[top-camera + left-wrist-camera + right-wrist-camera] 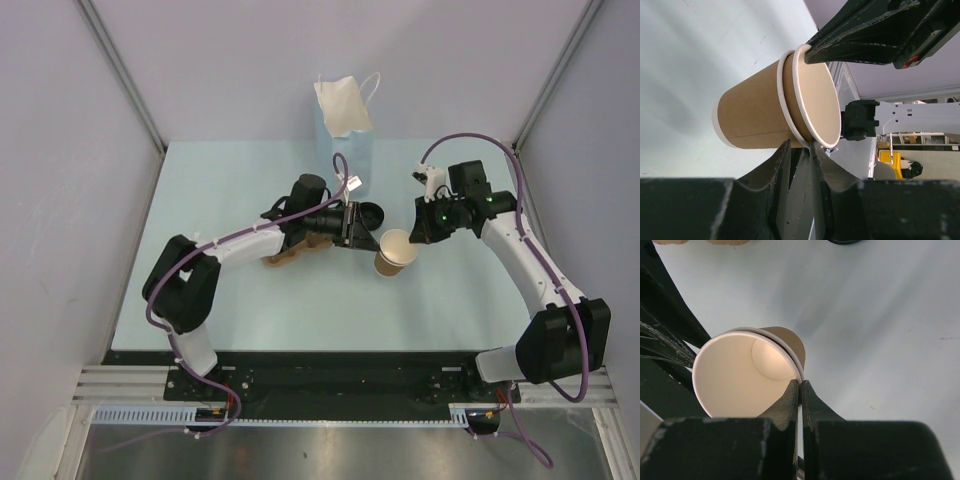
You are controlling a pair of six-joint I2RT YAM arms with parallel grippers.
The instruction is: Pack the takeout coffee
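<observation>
Coffee cup (396, 252): tilted, unlidded, rim pinched by my right fingers, my left fingers (782, 167) still closing on it. Lid (368, 213) lies on bench (250, 310); capping and loading into bag (345, 125) remain.

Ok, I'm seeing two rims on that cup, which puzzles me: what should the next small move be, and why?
The cup shows two stacked rims, so it looks like two nested cups, and the right pincer grips at the rim and the left is still closing on it, on opposite sides. I'd probably let the left pincer close, then ease the right pincer slowly away from the left pincer, along the cup's length, to part them. The lid is not on yet.
</observation>
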